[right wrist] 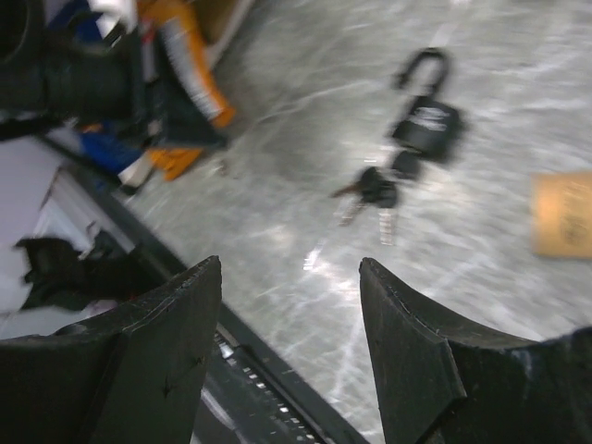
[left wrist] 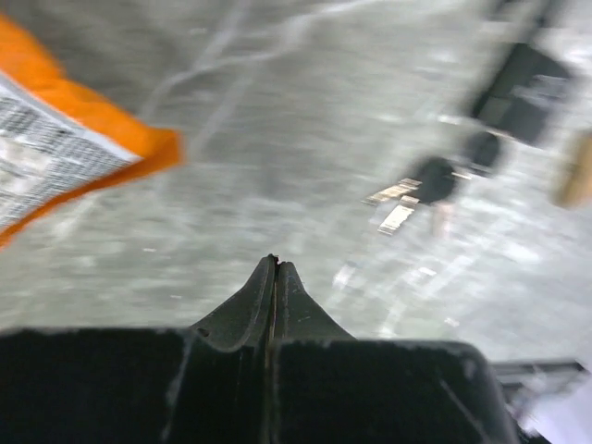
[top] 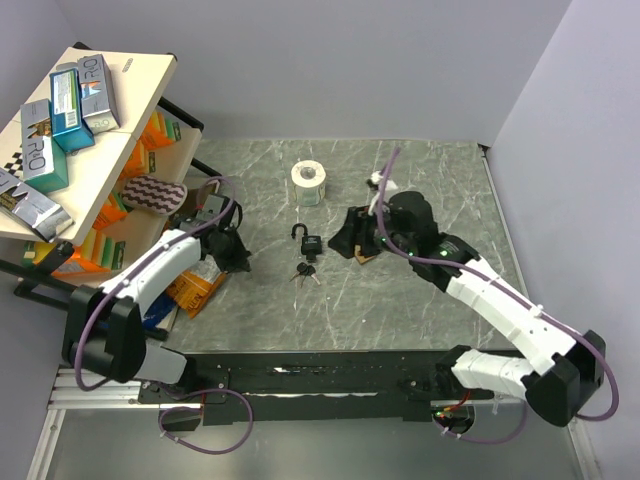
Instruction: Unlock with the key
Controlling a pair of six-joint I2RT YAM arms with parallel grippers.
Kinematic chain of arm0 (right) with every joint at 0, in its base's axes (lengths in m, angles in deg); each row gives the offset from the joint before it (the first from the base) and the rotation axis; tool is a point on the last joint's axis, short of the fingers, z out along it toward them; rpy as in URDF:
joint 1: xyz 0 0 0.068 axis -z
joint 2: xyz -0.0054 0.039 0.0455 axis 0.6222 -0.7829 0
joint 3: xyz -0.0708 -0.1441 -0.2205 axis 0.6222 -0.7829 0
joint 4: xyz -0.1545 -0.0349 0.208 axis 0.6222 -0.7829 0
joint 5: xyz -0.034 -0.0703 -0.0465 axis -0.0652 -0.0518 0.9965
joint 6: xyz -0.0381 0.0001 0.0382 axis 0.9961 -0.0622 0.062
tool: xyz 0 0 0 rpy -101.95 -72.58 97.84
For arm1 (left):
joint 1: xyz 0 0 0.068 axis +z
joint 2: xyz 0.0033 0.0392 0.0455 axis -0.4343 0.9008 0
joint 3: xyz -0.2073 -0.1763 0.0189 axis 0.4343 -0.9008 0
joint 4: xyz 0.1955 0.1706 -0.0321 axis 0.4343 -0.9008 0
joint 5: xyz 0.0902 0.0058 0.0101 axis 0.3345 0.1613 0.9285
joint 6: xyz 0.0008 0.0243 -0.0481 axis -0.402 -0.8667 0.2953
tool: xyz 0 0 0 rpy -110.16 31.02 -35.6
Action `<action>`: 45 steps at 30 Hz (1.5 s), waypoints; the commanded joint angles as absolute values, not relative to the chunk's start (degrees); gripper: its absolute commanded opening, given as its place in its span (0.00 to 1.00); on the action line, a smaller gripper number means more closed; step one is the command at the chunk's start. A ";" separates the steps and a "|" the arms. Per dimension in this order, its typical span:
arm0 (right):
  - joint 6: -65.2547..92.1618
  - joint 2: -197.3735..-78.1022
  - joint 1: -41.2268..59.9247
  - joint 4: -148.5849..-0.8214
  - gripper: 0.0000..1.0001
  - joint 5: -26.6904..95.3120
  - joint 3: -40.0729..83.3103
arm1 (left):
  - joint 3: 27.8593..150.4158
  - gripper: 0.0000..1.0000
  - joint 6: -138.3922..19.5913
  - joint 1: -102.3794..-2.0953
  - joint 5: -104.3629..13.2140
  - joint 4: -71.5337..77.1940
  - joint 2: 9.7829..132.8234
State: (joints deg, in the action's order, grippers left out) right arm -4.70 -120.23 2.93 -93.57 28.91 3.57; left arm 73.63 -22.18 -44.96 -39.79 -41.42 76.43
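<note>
The black padlock [top: 310, 242] lies on the grey marble table, its shackle pointing away from the arms. The bunch of keys [top: 305, 273], with black heads and silver blades, lies just in front of it, joined to it with one key's head at its keyhole end. My left gripper [top: 238, 260] is shut and empty, a short way left of the keys. In the left wrist view its shut tips [left wrist: 276, 263] point towards the blurred keys [left wrist: 421, 185] and padlock [left wrist: 523, 79]. My right gripper [top: 348, 243] is open and empty, right of the padlock. The right wrist view shows the padlock [right wrist: 427, 120] and keys [right wrist: 375, 190] beyond its open fingers [right wrist: 185, 305].
A white tape roll [top: 309, 182] stands behind the padlock. A slanted shelf [top: 140, 95] with boxes and orange packets [top: 190, 290] fills the left side. A tan card piece [right wrist: 564, 215] lies by the right gripper. The table's front rail [top: 330, 375] runs along the near edge.
</note>
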 commanded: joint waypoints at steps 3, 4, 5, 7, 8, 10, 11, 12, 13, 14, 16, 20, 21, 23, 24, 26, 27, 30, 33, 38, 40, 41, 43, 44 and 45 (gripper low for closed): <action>-6.62 -124.94 -0.98 -85.36 0.70 22.01 7.24 | 77.34 0.01 -18.69 -45.07 -47.42 -35.75 68.76; -6.54 -125.30 -1.25 -85.97 0.70 22.26 7.68 | 78.39 0.01 -17.99 -45.16 -47.77 -35.84 68.15; -5.67 -126.26 -1.86 -86.76 0.70 22.79 8.29 | 79.01 0.01 -17.63 -45.07 -48.21 -36.01 68.06; -4.61 -127.58 -2.48 -88.68 0.71 24.46 10.14 | 81.64 0.01 -16.32 -45.07 -48.65 -38.55 69.19; -4.34 -128.11 -3.44 -89.13 0.71 24.90 10.84 | 82.53 0.01 -15.96 -45.16 -48.83 -39.60 69.63; -3.90 -129.95 -4.50 -89.84 0.71 25.87 12.69 | 84.29 0.01 -15.44 -45.34 -49.53 -40.93 70.77; -3.81 -130.57 -5.72 -90.45 0.71 26.13 13.74 | 84.73 0.01 -15.26 -45.60 -49.79 -41.02 71.04; -3.55 -131.36 -6.43 -90.72 0.70 26.39 14.44 | 85.43 0.01 -15.17 -45.86 -49.88 -41.02 71.22; -3.03 -132.84 -7.13 -91.15 0.70 27.09 15.23 | 85.78 0.01 -15.08 -46.47 -49.88 -41.11 71.65; -2.59 -133.55 -8.53 -92.38 0.70 27.45 16.90 | 86.05 0.01 -15.17 -46.83 -49.88 -41.37 72.01; -1.27 -135.92 -10.03 -93.53 0.69 28.85 18.57 | 86.84 0.01 -15.61 -47.62 -49.79 -41.90 72.88; 0.66 -139.62 -13.20 -96.43 0.67 32.54 23.40 | 87.81 0.01 -15.96 -48.50 -49.88 -42.34 73.50; 1.02 -140.32 -14.25 -97.74 0.66 33.42 24.11 | 88.33 0.01 -16.13 -48.59 -49.88 -42.43 73.77; 1.90 -142.34 -15.22 -98.89 0.64 36.13 25.87 | 88.69 0.01 -16.31 -48.68 -50.06 -42.78 73.77; 2.16 -143.13 -15.57 -99.94 0.62 37.02 26.40 | 89.12 0.01 -16.40 -48.76 -50.14 -42.69 73.77; 3.83 -145.07 -17.15 -100.74 0.59 40.35 28.33 | 89.56 0.01 -16.49 -48.85 -50.23 -43.04 73.77; 4.62 -145.77 -17.68 -101.00 0.58 41.50 28.95 | 89.83 0.01 -16.57 -48.94 -50.23 -43.13 73.94; 7.25 -149.72 -20.14 -102.49 0.55 46.24 32.28 | 90.09 0.01 -16.93 -49.03 -50.50 -43.31 74.03; 8.05 -152.01 -21.38 -104.43 0.51 50.63 34.93 | 90.18 0.01 -16.93 -49.03 -50.76 -43.31 73.86; 8.32 -153.95 -21.99 -106.36 0.50 55.13 37.12 | 90.53 0.01 -17.02 -49.03 -50.50 -43.57 73.77; 8.67 -154.83 -22.26 -107.06 0.49 56.88 37.91 | 90.62 0.01 -17.02 -49.03 -50.50 -43.75 73.86; 8.84 -155.00 -22.26 -107.50 0.49 57.59 38.01 | 90.79 0.01 -17.02 -49.03 -50.32 -43.75 73.77; 9.10 -155.01 -22.34 -107.07 0.49 58.64 37.40 | 91.06 0.01 -17.02 -49.03 -50.41 -43.75 73.77; 9.37 -154.92 -22.34 -106.63 0.49 58.74 37.13 | 91.06 0.01 -16.93 -49.03 -50.50 -43.57 73.94; 9.98 -154.92 -22.26 -105.84 0.49 58.65 37.04 | 91.06 0.01 -16.84 -49.03 -50.76 -43.66 74.03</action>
